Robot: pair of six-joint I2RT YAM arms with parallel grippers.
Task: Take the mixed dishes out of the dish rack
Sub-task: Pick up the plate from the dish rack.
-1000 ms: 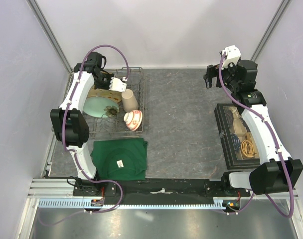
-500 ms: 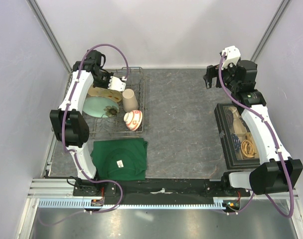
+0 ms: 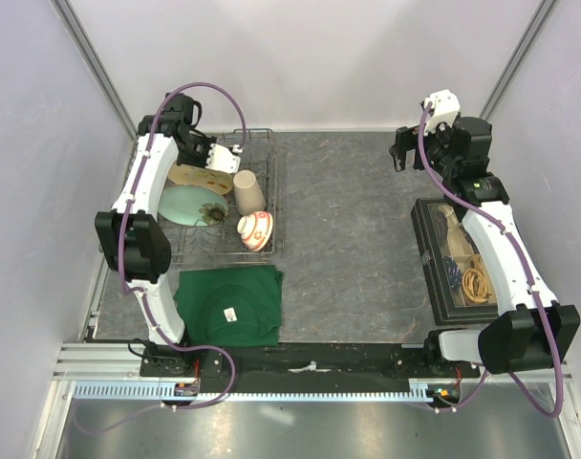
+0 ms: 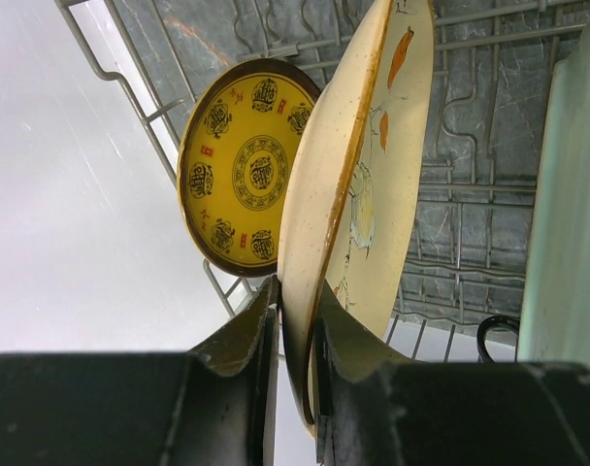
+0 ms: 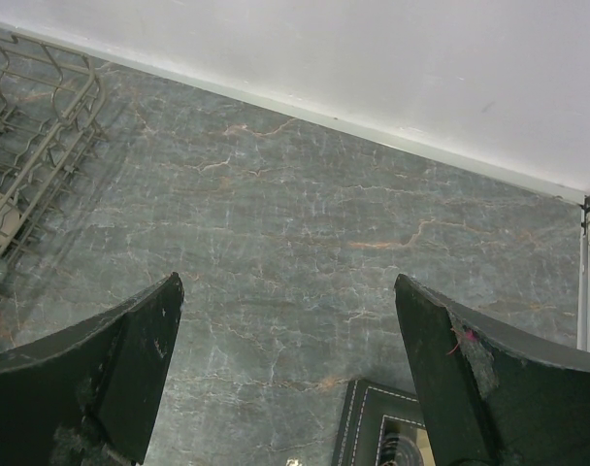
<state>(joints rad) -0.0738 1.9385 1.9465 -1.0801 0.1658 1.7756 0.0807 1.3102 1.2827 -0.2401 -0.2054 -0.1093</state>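
The grey wire dish rack (image 3: 264,164) stands at the back left. In it are the cream floral plate (image 3: 197,176), the pale teal plate (image 3: 187,204), a tall beige cup (image 3: 248,192) and a red-and-white bowl (image 3: 255,229). My left gripper (image 4: 293,335) is shut on the rim of the cream floral plate (image 4: 368,175). The yellow-and-dark patterned plate (image 4: 239,175) stands behind it. The teal plate (image 4: 565,214) is at the right edge, with a dark mug rim (image 4: 496,335) low beside it. My right gripper (image 5: 287,330) is open and empty above the bare table.
A dark green folded cloth (image 3: 229,304) lies in front of the rack. A black compartment box (image 3: 460,260) with small items sits on the right. The rack's corner (image 5: 43,107) shows at the left of the right wrist view. White walls enclose the table.
The left arm has shifted slightly back and up at the rack with the cream plate in its grip. The right arm has not moved.
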